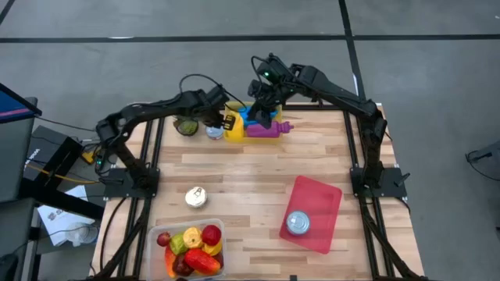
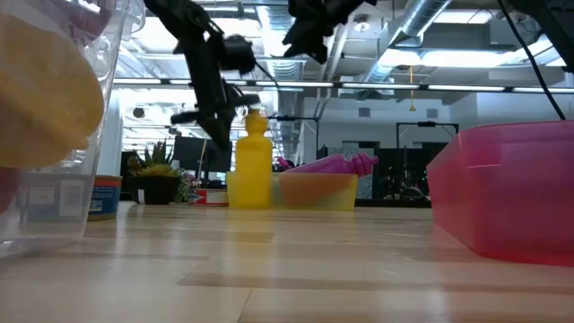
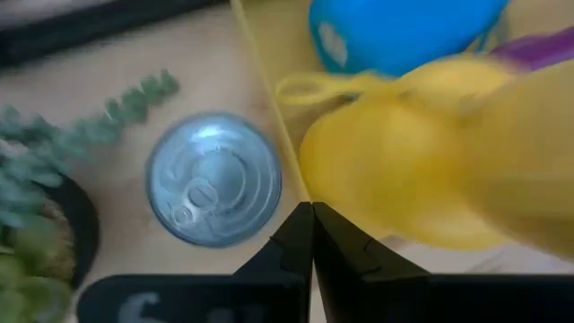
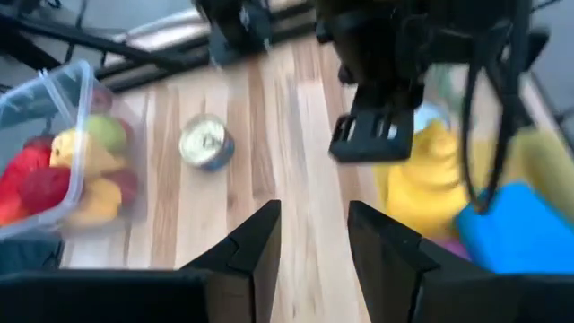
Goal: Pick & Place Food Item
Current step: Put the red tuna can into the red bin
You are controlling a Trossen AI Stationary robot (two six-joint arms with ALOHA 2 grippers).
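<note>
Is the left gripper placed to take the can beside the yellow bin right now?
Probably yes: the left gripper hangs shut above the can, nothing covering it, though the plant and yellow bin crowd both sides.

We see a pale wooden worktop point(image 1: 250, 168) of lengthwise planks, framed by dark rails. At its far edge stands a yellow tray point(image 1: 251, 129) holding a yellow bottle, a blue item and a purple one; just beside it sits a small silver-topped can point(image 1: 214, 131), and next to that a potted plant point(image 1: 187, 126). Nearer the middle left rests another small can point(image 1: 195, 197). At the near edge sits a clear plastic container point(image 1: 190, 248) filled with colourful toy fruit. To the right lies a pink lid-like tray point(image 1: 315, 212), with a silver-topped can point(image 1: 298, 223) on it.
</note>
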